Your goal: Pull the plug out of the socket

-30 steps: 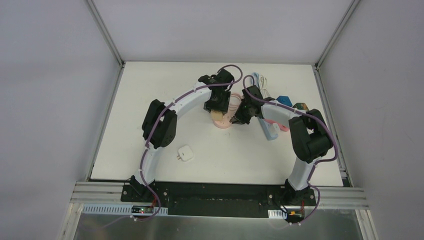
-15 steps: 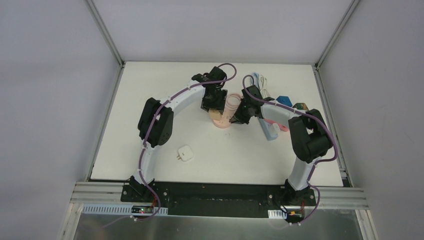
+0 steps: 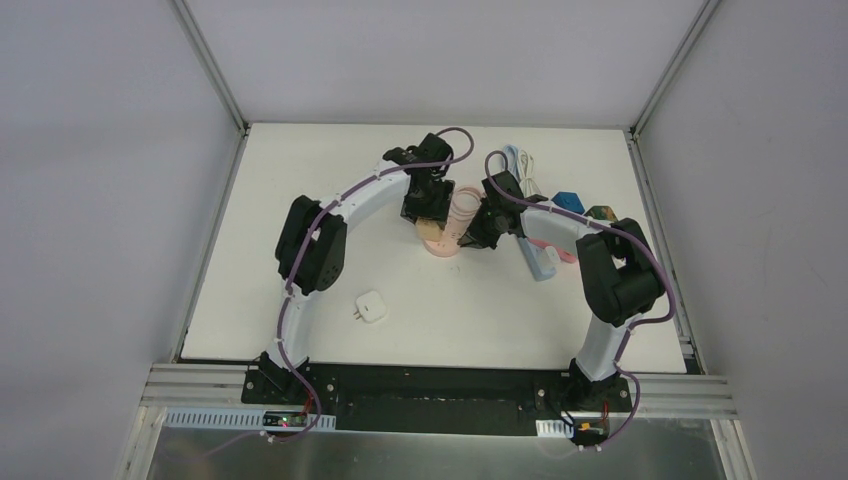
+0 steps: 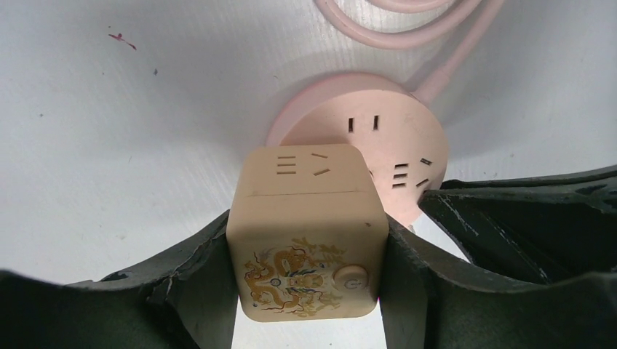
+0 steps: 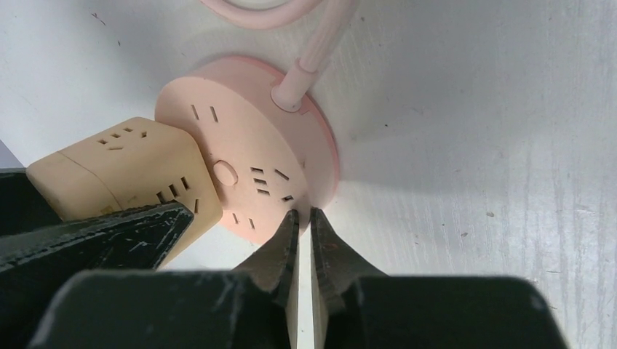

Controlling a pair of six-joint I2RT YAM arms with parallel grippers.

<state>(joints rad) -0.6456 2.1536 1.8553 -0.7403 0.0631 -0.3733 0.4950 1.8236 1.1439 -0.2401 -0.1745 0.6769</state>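
Two end effectors work at one spot toward the far middle of the worktop. The left end effector is clamped on the beige cube plug, one finger flat against each side. The plug leans on the edge of the round pink socket; whether its pins are seated is hidden. The right end effector has its fingers drawn together with only a sliver between them, gripping nothing. Its tips meet the socket's near rim, just beside the plug. A pink cord leaves the socket's far side.
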